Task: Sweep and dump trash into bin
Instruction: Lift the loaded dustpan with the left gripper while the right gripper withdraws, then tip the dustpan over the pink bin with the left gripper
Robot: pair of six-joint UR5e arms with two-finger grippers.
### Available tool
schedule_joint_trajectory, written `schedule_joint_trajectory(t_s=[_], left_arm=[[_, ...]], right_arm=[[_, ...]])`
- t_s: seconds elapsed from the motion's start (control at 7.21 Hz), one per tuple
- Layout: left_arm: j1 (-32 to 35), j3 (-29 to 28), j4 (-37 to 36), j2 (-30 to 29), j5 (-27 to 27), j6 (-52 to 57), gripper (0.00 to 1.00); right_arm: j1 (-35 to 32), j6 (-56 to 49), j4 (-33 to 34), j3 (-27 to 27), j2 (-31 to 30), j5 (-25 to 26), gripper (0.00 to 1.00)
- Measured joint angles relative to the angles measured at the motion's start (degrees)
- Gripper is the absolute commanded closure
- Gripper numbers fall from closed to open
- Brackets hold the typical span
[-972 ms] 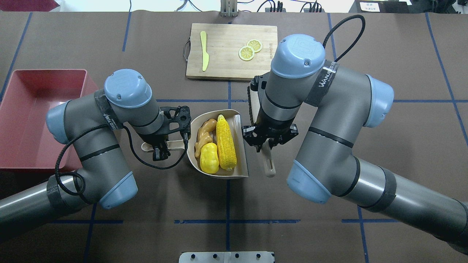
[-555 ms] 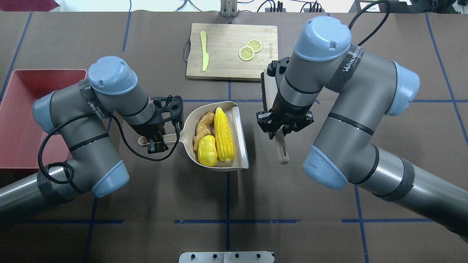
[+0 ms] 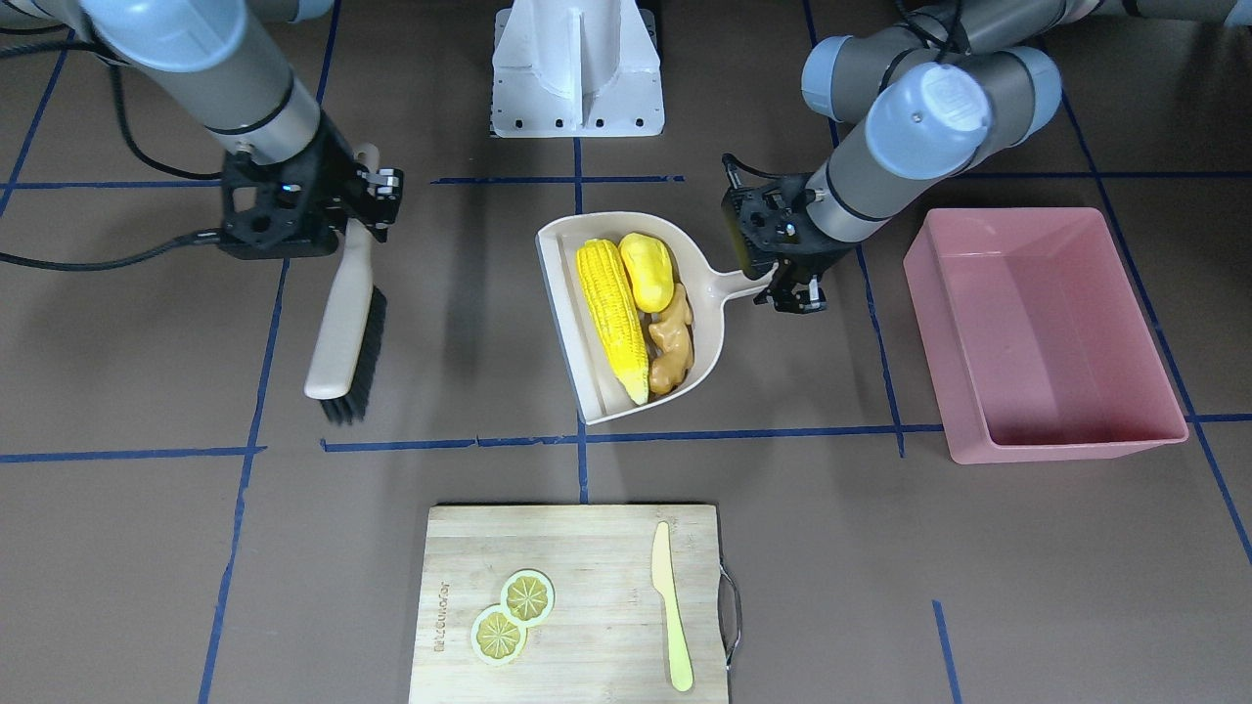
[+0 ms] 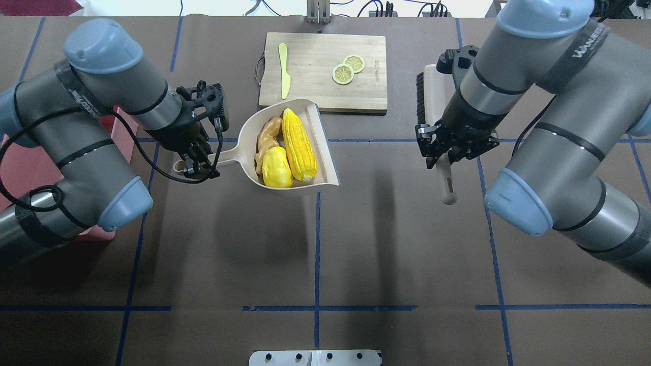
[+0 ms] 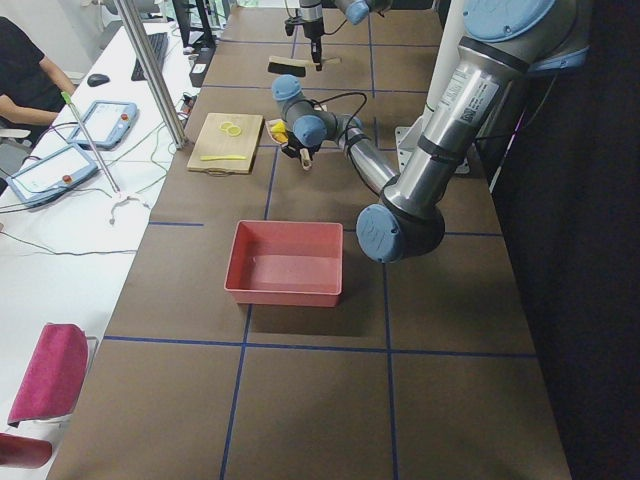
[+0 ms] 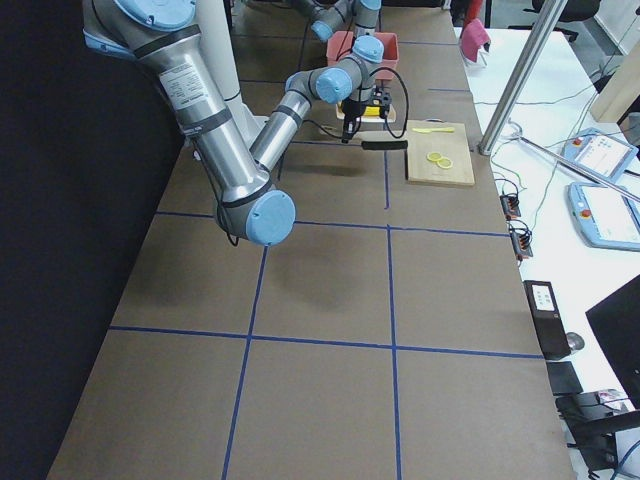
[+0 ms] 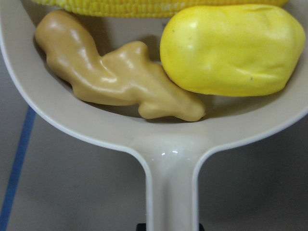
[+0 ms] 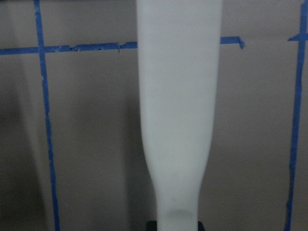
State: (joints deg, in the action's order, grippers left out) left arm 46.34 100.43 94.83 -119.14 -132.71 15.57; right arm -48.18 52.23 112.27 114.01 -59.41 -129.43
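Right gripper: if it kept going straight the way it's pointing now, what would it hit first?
The right gripper points roughly straight down, shut on the brush handle. Below it shows brown table with blue tape lines, so it would likely meet the table first; it is well above it now.

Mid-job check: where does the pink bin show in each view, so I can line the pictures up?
Front-facing: bin at right of centre.
Overhead: bin at the left edge, mostly behind the left arm.
Exterior left: bin at centre.
Exterior right: bin at top, far end.
Left wrist: not in it.
Right wrist: not in it.
Shared landmark: cutting board.
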Motion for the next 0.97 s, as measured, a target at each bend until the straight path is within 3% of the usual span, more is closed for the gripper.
schedule_joint_trajectory(t_s=[0.28,0.69,0.97], left_arm=[[5.6,6.5,-3.3,4.2,-5.2,-0.8,1.0],[14.5,21.6,-19.1,9.8,-6.7,-0.9,1.0],[22.0,25.2,-21.8,16.2,-6.8,-1.7,1.0]], right_arm=[[-4.7,-6.3,5.3,3.1,-2.1,0.0,1.0],[-10.5,-14.1,6.8,6.3,-8.8,-0.1,1.0],[-13.9,-18.9,6.9,6.7,-12.1,-0.2,1.0]])
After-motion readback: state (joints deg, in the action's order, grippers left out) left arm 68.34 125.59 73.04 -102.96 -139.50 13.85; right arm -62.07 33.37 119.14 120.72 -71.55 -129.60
